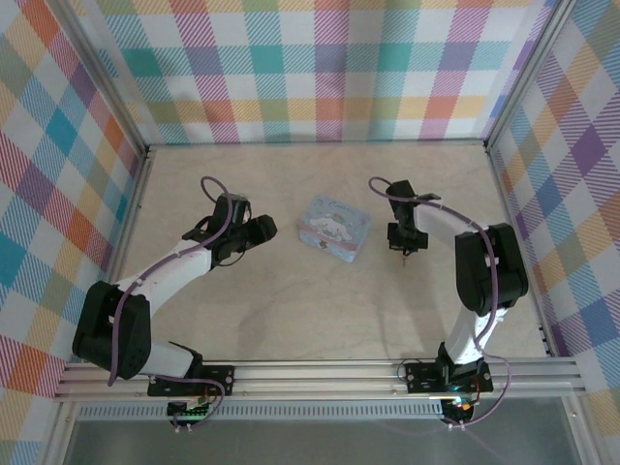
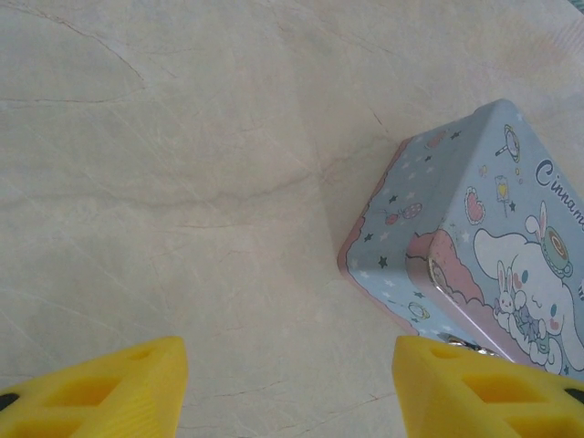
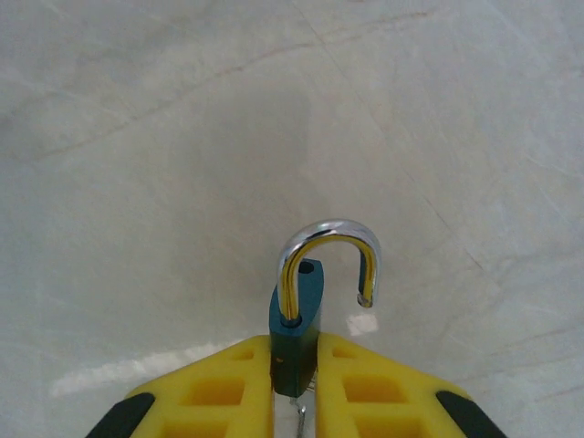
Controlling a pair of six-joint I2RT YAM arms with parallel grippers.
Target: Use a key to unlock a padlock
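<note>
Currently the padlock [image 3: 297,321] sits pinched between the right jaws, shackle [image 3: 328,235] open.

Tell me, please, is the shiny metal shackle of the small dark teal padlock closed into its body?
No: the shackle has its free end hanging clear beside the body of the padlock, which the right gripper pinches.

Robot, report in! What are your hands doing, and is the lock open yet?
Right gripper shut on padlock, shackle open. Left gripper open, empty, near cartoon tin, not touching. Nothing in the way.
</note>
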